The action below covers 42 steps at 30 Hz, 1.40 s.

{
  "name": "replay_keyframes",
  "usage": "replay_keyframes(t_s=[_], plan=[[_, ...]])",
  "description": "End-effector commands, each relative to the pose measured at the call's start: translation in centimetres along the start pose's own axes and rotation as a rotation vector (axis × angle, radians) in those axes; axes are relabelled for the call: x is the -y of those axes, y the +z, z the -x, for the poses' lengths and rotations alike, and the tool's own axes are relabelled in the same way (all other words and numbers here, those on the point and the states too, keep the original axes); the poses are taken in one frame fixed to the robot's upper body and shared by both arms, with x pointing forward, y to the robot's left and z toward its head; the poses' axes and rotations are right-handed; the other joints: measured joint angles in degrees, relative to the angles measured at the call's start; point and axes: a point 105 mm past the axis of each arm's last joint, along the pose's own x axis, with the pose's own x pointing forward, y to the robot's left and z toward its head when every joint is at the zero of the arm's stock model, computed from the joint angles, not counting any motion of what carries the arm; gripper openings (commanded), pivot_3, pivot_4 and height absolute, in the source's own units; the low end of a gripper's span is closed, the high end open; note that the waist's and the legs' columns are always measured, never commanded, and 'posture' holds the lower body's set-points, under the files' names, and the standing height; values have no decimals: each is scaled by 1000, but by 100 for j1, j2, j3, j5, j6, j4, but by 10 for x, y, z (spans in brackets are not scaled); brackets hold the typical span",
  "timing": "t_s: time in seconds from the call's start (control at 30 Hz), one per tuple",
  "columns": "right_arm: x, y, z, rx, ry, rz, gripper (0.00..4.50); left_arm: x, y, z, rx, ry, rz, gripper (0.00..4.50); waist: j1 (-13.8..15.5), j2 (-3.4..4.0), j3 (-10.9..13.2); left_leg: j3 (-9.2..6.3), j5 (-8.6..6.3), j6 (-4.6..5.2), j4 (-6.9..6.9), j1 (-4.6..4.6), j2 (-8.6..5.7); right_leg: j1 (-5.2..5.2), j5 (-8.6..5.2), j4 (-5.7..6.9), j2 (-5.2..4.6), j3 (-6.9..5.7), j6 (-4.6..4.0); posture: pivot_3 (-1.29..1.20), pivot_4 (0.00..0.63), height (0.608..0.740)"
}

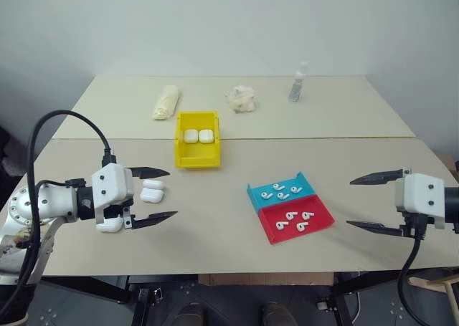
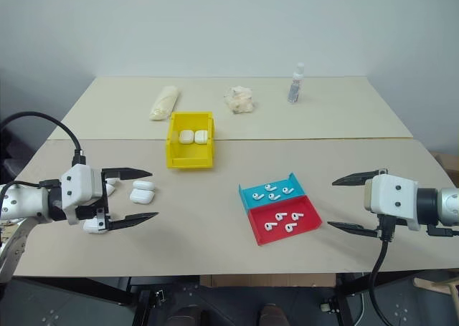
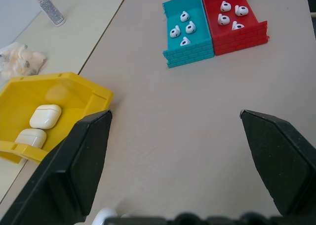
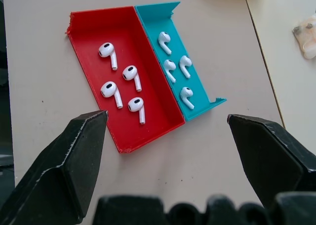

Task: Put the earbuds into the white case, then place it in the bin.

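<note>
I see both grippers, left (image 1: 152,195) and right (image 1: 374,203), spread wide, empty; 2 white cases (image 1: 197,135) in yellow bin (image 1: 179,148).

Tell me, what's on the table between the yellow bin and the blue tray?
Nothing. In the left eye view, bare table separates the yellow bin from the blue tray.

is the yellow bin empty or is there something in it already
Not empty. The yellow bin already holds two closed white cases, lying side by side on its floor.
</note>
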Motion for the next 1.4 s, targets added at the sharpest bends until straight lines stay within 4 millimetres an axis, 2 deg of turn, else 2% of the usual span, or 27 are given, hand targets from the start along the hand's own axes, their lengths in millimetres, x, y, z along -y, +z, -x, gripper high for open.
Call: replay_keyframes(t_s=[0.03, 0.43, 0.53, 0.63, 0.7, 0.8, 0.87, 0.97, 1.07, 1.2, 1.4], plan=[[8, 9, 6, -3, -34, 56, 4480, -4, 8, 6, 4, 19, -34, 4500, 0, 0, 0, 0, 0, 0, 0, 0, 0, 0, 0, 0, 0, 0, 0, 0, 150, 740], [3, 10, 1, 10, -19, 40, 4480, -8, 10, 15, -57, 171, -14, 4500, -7, 0, 0, -1, 0, 0, 0, 0, 1, -1, 0, 0, 0, 0, 0, 0, 150, 740], [1, 8, -2, 14, -15, 31, 4480, -9, 9, 18, -138, 298, 36, 4500, -3, 0, 0, -2, 0, 0, 0, -2, 2, -1, 0, 0, 0, 1, 0, 0, 150, 740], [-3, 7, -5, 11, -4, 24, 4480, 0, 3, 24, -295, 329, 137, 4500, -3, -2, 1, -2, 0, 0, 0, 1, 2, 2, 0, 0, 0, 1, 0, 0, 150, 740], [-6, 8, -5, 18, 4, 14, 4480, 1, -5, 32, -447, 395, 197, 4500, -3, -2, 1, -4, 0, 0, 0, -1, 4, -1, 0, 2, 2, 0, 0, 0, 150, 740], [-9, 5, -8, 20, 12, 1, 4480, -5, -15, 51, -663, 527, 392, 4500, 28, -3, 2, -9, 1, -1, 0, 7, -1, 7, -2, 7, 1, -4, 3, 0, 150, 740], [-8, 4, -11, 23, 13, -5, 4480, -10, -19, 59, -719, 591, 459, 4500, 5, -3, 1, -12, 2, -3, 0, 12, -3, 11, -2, 6, 2, -5, 4, 0, 150, 740], [-7, 6, -17, 50, 18, -19, 4480, -20, -35, 79, -767, 701, 565, 4500, -57, -3, 1, -9, 2, -3, -1, 15, -4, 7, -2, 5, 3, 4, 4, 0, 150, 740], [-7, 4, -22, 50, 22, -24, 4480, -21, -53, 95, -826, 764, 664, 4500, -73, -3, 2, -7, 3, -6, -15, 13, -1, -6, -4, 6, 5, 10, 0, 0, 150, 740], [-9, 4, -26, 58, 36, -47, 4480, -10, -59, 97, -873, 669, 759, 4500, -23, -11, 6, -8, 3, -6, -16, 10, -3, -9, -3, 7, -3, 10, -2, 0, 150, 740], [-13, 3, -31, 65, 43, -76, 4480, -7, -60, 89, -899, 558, 877, 4500, 45, -12, 6, -10, 4, -10, -16, 7, -10, -10, -3, 8, -11, 7, -2, 0, 150, 740]])
